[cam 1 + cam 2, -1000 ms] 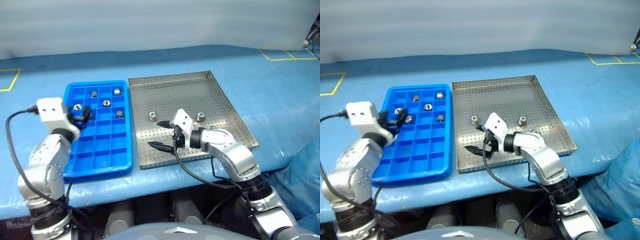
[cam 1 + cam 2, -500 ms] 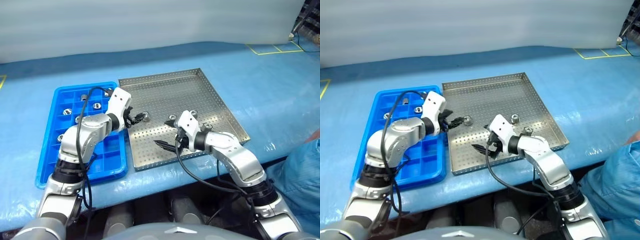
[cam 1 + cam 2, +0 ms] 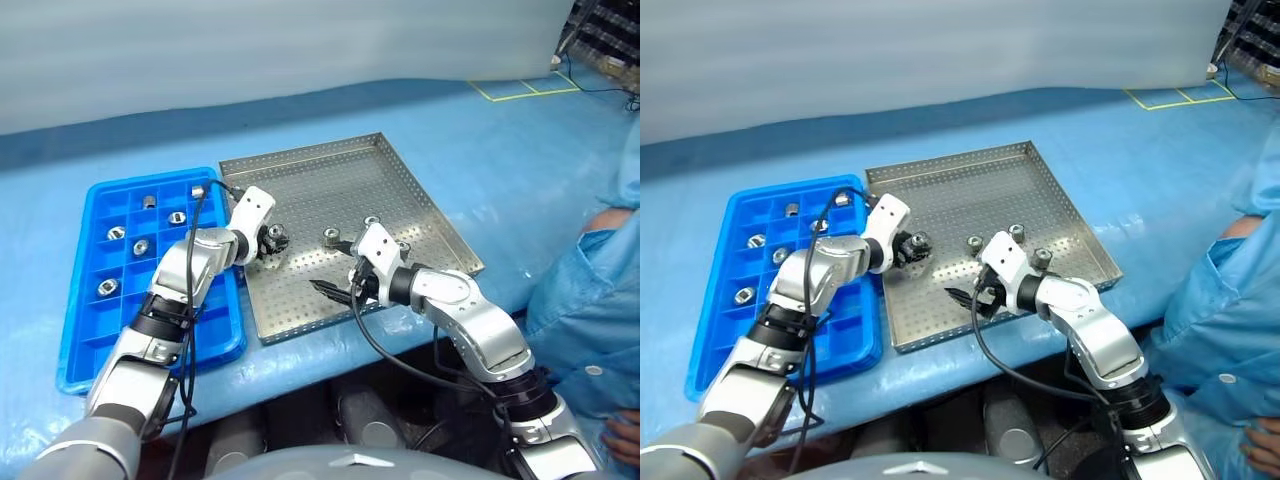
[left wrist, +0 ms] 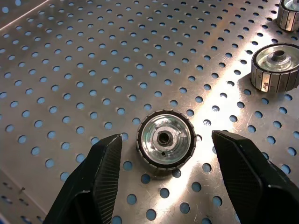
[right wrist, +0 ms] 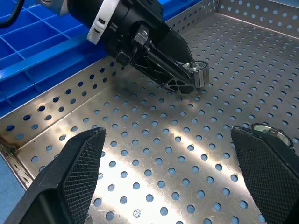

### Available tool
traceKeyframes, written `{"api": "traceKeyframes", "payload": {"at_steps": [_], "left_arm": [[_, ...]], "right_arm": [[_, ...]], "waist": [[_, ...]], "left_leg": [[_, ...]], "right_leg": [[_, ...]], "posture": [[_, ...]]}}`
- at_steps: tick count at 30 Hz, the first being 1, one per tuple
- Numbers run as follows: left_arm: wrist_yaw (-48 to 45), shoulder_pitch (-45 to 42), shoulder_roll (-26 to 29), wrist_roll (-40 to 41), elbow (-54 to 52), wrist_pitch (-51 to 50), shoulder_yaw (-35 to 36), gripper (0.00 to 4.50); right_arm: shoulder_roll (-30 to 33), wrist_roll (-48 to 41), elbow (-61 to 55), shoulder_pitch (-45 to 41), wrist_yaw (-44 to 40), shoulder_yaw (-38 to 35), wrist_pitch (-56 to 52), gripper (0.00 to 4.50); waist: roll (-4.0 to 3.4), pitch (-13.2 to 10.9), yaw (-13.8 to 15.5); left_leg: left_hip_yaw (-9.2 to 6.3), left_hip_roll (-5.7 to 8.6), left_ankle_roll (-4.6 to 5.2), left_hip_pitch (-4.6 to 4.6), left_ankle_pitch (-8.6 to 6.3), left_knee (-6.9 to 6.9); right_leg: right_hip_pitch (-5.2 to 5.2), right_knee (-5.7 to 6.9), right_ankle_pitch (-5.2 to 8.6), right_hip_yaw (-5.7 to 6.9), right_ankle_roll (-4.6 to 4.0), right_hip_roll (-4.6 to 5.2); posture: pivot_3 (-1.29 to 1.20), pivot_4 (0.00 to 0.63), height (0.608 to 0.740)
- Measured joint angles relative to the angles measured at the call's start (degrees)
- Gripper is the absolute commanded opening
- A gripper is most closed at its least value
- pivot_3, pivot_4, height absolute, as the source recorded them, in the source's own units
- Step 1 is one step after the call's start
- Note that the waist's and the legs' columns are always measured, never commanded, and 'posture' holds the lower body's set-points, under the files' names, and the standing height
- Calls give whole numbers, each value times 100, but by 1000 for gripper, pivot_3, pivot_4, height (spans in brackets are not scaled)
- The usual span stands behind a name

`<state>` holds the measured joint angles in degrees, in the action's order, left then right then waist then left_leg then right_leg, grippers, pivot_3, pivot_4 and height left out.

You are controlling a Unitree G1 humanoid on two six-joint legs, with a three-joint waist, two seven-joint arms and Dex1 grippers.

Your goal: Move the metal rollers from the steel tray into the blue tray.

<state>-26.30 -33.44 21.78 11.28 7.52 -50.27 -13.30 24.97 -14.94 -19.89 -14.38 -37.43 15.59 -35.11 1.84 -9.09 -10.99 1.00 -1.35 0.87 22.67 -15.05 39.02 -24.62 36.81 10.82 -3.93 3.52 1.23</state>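
Observation:
The steel tray (image 3: 400, 180) lies mid-table with the blue tray (image 3: 80, 330) along its left side. Several metal rollers (image 3: 331, 236) stand on the steel tray's floor, and several more sit in the blue tray's far compartments (image 3: 141, 246). My left gripper (image 4: 167, 137) is open and low over the steel tray's left part. Its fingers (image 4: 105, 172) stand on either side of one roller (image 4: 163, 140), with a gap on each side. My right gripper (image 3: 328, 266) hangs wide open over the tray's near part, holding nothing. Another roller (image 5: 266, 130) lies just beyond its fingertip.
Blue sheeting (image 3: 520, 150) covers the table. A person in blue clothing (image 3: 600, 260) stands close at the right edge. The steel tray has a low raised rim (image 3: 300, 150), and yellow tape marks (image 3: 520, 90) lie at the far right.
My left arm has swung from over the blue tray across to the steel tray and lowered around a roller. The camera has turned to the right. The right arm has shifted a little to the right.

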Motion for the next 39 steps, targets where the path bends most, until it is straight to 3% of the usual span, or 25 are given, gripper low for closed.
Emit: {"api": "traceKeyframes", "payload": {"at_steps": [5,8,13,17,25,28,33,36,39], "left_arm": [[11,-22,-44,-136,118,75,16,3317],[77,-1,-134,-161,148,82,150,2422],[-1,79,-143,-158,120,92,155,2422],[-43,132,-137,-143,65,128,173,1700],[-187,471,-33,131,-766,-1,587,1702],[-120,583,50,224,-1137,-136,894,1702],[-125,1000,25,1064,-2398,-784,1976,1702],[-146,1513,117,1628,-3193,-1175,2651,1702],[-187,2680,488,1950,-4099,-1438,3225,1702]], "right_arm": [[-10,9,-1,0,15,-14,5,4500],[-33,9,0,0,33,-16,7,4500],[-75,12,6,-1,32,-15,7,4500],[-110,27,72,-18,24,-6,12,4500],[-195,37,423,-140,-153,83,31,4500],[-229,58,568,-243,-214,135,75,4500],[-346,-173,579,-315,-470,119,95,4500],[-408,-395,601,-382,-777,119,145,4500],[-467,-376,697,-495,-975,143,508,4500]], "waist": [[-1,0,-49],[-1,0,-55],[-1,0,-90],[-2,0,-91],[-5,-4,-59],[-6,-5,-46],[-7,-8,-6],[-8,-9,43],[-6,-13,95]], "left_leg": [[-8,-1,0,-5,0,0],[-7,0,0,-5,0,2],[-7,-2,0,-5,0,-6],[-8,-4,0,-6,0,-8],[-9,-2,0,3,0,-8],[-9,-1,0,3,0,-8],[-15,-15,0,10,-1,-13],[-14,-13,0,6,-2,-17],[-14,-19,-3,1,-3,-21]], "right_leg": [[2,2,-1,-1,3,0],[3,1,-3,-3,7,0],[-1,0,-19,-4,34,-1],[-1,1,-18,-3,34,-3],[-8,0,-19,-3,34,0],[-7,-1,-20,-4,35,2],[-13,-1,-19,-1,35,1],[-12,-2,-17,0,33,0],[-14,1,-10,4,22,0]], "posture": [[-235,150,740],[-230,150,740],[-223,150,740],[-218,150,740],[-192,150,740],[-185,150,740],[-122,150,740],[-80,150,740],[-19,150,740]]}}
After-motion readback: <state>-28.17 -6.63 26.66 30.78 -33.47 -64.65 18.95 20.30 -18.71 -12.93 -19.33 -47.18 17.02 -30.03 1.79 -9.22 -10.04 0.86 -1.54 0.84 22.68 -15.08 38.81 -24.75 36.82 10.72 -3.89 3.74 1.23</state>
